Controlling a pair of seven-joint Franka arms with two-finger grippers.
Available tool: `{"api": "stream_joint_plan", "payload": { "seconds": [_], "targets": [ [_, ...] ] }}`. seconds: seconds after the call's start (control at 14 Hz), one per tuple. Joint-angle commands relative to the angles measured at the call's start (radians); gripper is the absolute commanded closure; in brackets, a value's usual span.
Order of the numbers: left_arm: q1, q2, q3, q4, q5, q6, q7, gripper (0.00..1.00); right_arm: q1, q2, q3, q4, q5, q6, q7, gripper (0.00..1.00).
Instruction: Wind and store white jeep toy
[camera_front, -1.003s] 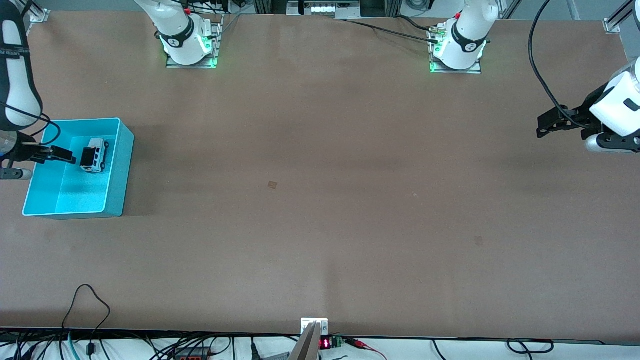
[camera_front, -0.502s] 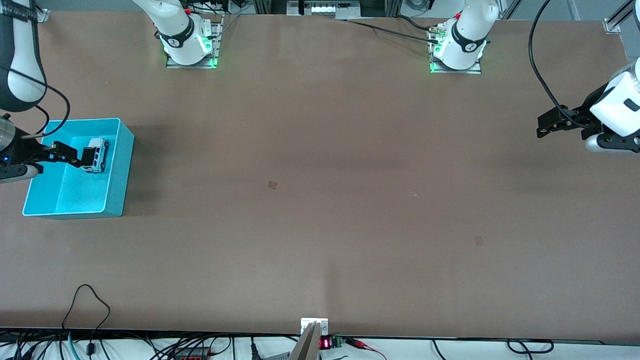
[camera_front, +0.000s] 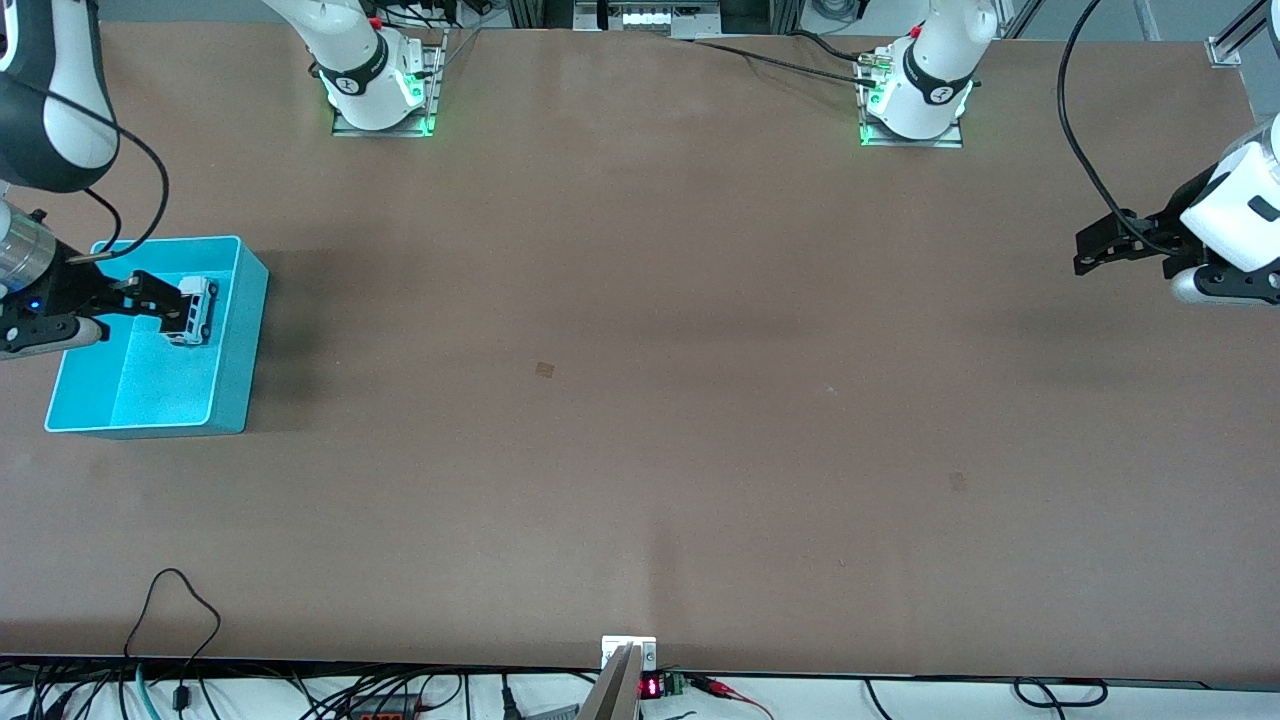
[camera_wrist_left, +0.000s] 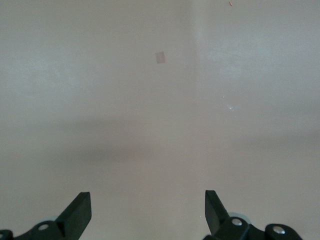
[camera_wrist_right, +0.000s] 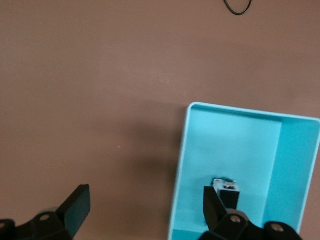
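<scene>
The white jeep toy (camera_front: 197, 308) lies in the cyan bin (camera_front: 250, 330) at the right arm's end of the table, close to the bin's wall on the table-centre side. My right gripper (camera_front: 160, 302) hangs open and empty over the bin, and its fingers partly cover the jeep. In the right wrist view the gripper (camera_wrist_right: 146, 200) straddles the bin's rim (camera_wrist_right: 186, 150), with the jeep (camera_wrist_right: 226, 184) peeking past one finger. My left gripper (camera_front: 1090, 250) waits open and empty over bare table at the left arm's end; its wrist view (camera_wrist_left: 147, 200) shows only tabletop.
The two arm bases (camera_front: 380, 90) (camera_front: 915, 100) stand along the table's edge farthest from the front camera. Cables (camera_front: 180, 620) trail over the nearest edge. A small square mark (camera_front: 544, 370) lies mid-table.
The right arm has lifted and its gripper has shifted over the bin toward the jeep. The jeep stays in the bin. The left arm has not moved.
</scene>
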Motion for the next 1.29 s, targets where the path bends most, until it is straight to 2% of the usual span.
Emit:
{"api": "stream_joint_plan", "payload": {
  "seconds": [0.0, 0.07, 0.21, 0.43, 0.86, 1.22],
  "targets": [
    [-0.004, -0.015, 0.004, -0.002, -0.008, -0.013, -0.007, 0.00, 0.001, -0.089, 0.054, -0.011, -0.010, -0.071, 0.117, 0.00],
    [-0.004, -0.015, 0.004, -0.002, -0.007, -0.013, -0.007, 0.00, -0.004, -0.111, 0.085, -0.011, -0.008, -0.086, 0.166, 0.00],
    [-0.004, -0.015, 0.006, -0.002, -0.007, -0.013, -0.007, 0.00, -0.066, -0.158, 0.201, -0.011, -0.007, -0.114, 0.231, 0.00],
    [-0.004, -0.015, 0.004, -0.002, -0.007, -0.015, -0.007, 0.00, -0.073, -0.216, 0.261, -0.010, -0.001, -0.186, 0.303, 0.00],
    [-0.004, -0.017, 0.004, -0.002, -0.007, -0.013, -0.005, 0.00, -0.076, -0.278, 0.266, 0.001, 0.005, -0.268, 0.306, 0.00],
    [-0.004, -0.015, 0.006, -0.002, -0.007, -0.015, -0.002, 0.00, -0.071, -0.224, 0.269, 0.137, 0.004, -0.321, 0.295, 0.00]
  ]
}}
